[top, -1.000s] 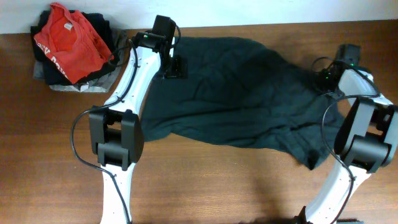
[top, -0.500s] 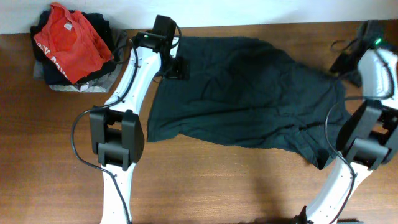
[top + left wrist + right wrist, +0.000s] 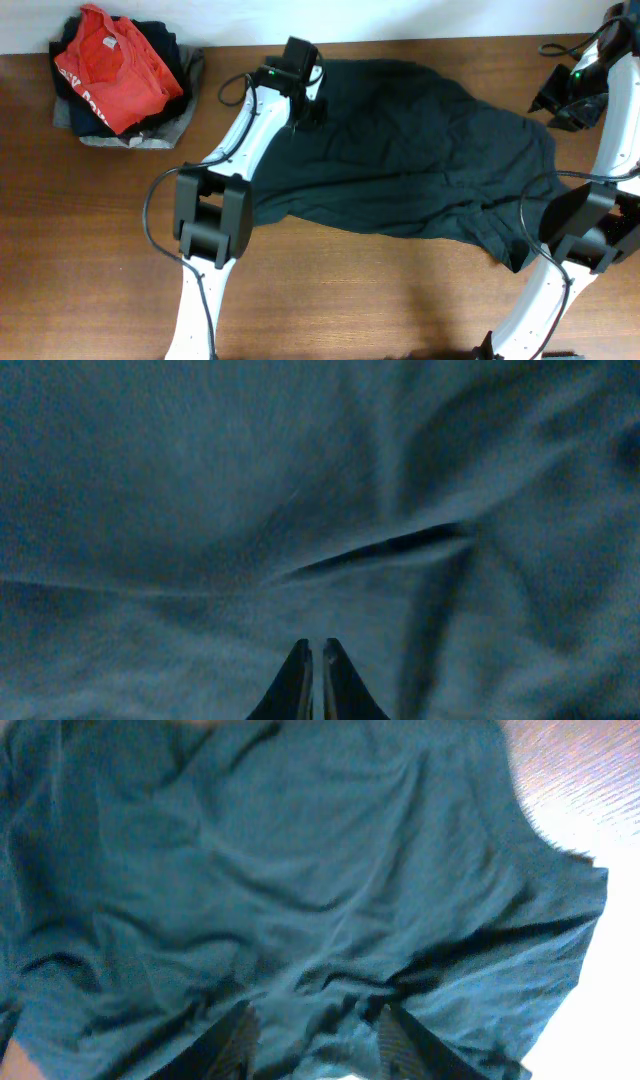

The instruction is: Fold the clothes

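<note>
The clothes point(image 3: 420, 150) are one dark, wrinkly garment spread flat across the middle of the table. My left gripper point(image 3: 308, 105) is down on its far left corner. In the left wrist view the fabric point(image 3: 200, 480) fills the frame and the left gripper point(image 3: 314, 647) is shut, with a thin sliver of cloth between its fingertips. My right gripper point(image 3: 565, 100) hangs off the garment's far right edge, lifted clear of it. In the right wrist view the right gripper point(image 3: 320, 1025) stands open above the cloth point(image 3: 300, 870), with nothing between its fingers.
A pile with a red T-shirt point(image 3: 110, 65) on top and a grey folded garment point(image 3: 130, 138) underneath sits at the back left corner. Bare wooden table point(image 3: 100, 250) lies left of and in front of the garment. Both arm bases stand at the near edge.
My left gripper slid right along the garment's far edge and shut. My right gripper opened, let go of the right edge and rose toward the back right; the cloth there settled flat.
</note>
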Controlling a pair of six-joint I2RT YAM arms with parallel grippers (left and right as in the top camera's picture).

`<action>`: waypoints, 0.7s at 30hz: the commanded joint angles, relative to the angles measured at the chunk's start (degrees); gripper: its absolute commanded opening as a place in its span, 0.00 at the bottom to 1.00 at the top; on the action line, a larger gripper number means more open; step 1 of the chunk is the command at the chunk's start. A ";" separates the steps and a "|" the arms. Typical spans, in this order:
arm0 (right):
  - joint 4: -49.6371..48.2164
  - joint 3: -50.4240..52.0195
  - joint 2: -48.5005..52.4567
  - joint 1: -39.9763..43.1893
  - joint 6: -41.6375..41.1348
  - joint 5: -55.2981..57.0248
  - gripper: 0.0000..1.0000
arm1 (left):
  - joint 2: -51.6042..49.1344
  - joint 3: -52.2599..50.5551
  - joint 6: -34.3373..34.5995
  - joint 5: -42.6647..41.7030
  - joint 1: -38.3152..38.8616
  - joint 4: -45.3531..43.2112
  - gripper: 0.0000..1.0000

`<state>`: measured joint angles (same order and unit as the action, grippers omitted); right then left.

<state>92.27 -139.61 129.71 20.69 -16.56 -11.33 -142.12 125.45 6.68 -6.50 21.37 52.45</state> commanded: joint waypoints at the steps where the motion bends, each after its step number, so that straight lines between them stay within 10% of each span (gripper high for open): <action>1: 1.44 -0.50 -1.11 -1.40 -0.15 -1.75 0.41 | -2.03 0.04 0.59 -0.59 -0.42 0.09 0.05; 21: 5.07 -0.50 -1.14 -4.98 -0.37 -1.44 0.25 | -4.57 0.04 3.06 9.49 -5.22 9.35 0.01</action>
<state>96.99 -139.61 129.71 16.01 -16.53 -12.19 -144.51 125.89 7.64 0.01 19.18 60.16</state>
